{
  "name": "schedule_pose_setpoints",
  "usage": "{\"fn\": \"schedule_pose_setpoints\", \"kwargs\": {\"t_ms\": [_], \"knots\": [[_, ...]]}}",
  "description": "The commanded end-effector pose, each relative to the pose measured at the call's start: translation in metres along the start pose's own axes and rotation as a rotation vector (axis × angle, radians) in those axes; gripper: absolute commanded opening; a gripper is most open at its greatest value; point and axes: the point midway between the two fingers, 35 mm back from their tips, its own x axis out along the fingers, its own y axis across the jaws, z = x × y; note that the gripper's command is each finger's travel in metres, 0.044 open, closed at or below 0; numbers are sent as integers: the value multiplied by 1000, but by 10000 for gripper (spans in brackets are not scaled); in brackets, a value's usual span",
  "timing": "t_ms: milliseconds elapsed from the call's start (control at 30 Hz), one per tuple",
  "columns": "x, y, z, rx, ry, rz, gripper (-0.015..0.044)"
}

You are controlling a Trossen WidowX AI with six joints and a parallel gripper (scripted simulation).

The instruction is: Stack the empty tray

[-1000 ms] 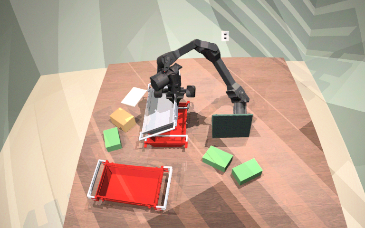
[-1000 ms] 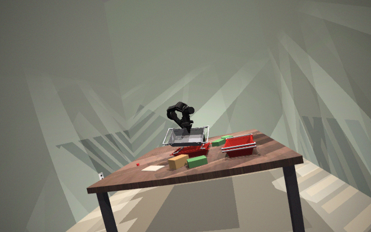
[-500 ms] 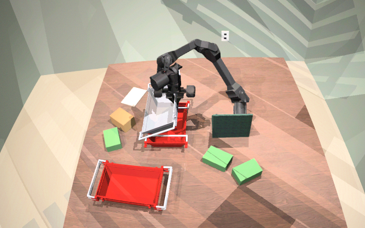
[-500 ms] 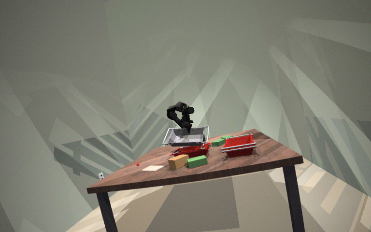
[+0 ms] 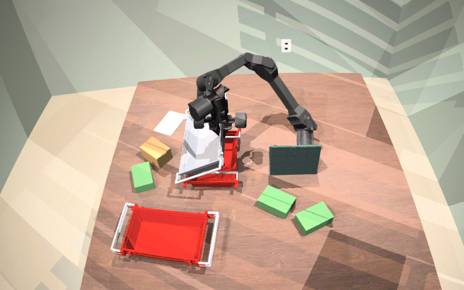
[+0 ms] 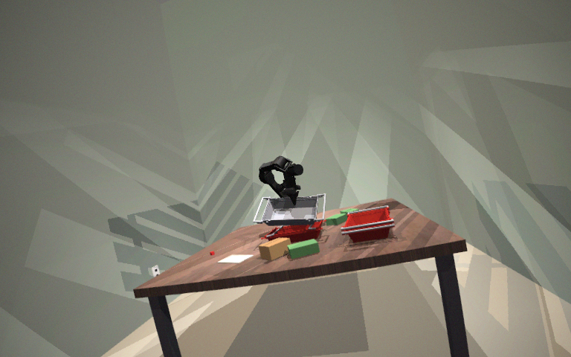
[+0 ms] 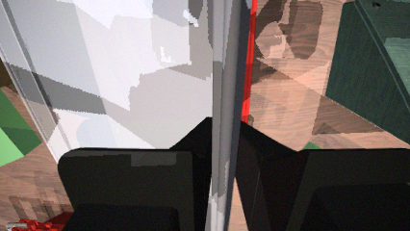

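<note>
The loaded red tray [image 5: 230, 156] [image 6: 299, 232] stands on the table. Its near wire bar [image 5: 227, 173] and far wire bar [image 5: 232, 136] lie in across its top. Its small blocks are hidden. The empty grey tray [image 5: 200, 152] [image 6: 288, 216] [image 7: 144, 96] hangs above it, tilted and turned askew, offset toward the left in the top view. The grey tray's own bars stick out at its ends. My gripper [image 5: 220, 133] [image 6: 294, 203] [image 7: 220, 124] is shut on one long side wall of the grey tray. Contact between the trays cannot be told.
Another red tray [image 5: 162, 235] [image 6: 368, 224] stands nearby with its bars out. A tan block [image 5: 155, 151] [image 6: 274, 248], several green blocks [image 5: 142, 176] [image 5: 275, 201] [image 5: 313, 218] and a white sheet [image 5: 170, 122] lie around. A dark green panel [image 5: 294, 160] [image 7: 366, 63] stands before the arm's base.
</note>
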Motion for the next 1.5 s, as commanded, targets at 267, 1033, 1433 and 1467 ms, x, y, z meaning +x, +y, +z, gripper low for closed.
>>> {"fn": "schedule_pose_setpoints", "kwargs": {"t_ms": [267,1033,1433,1467], "knots": [[-10,2,-2,11,15,34,0],[15,-2,-1,-14,12,23,0],[24,-9,1,-21,11,19,0],[25,-10,1,-21,11,19,0]]}}
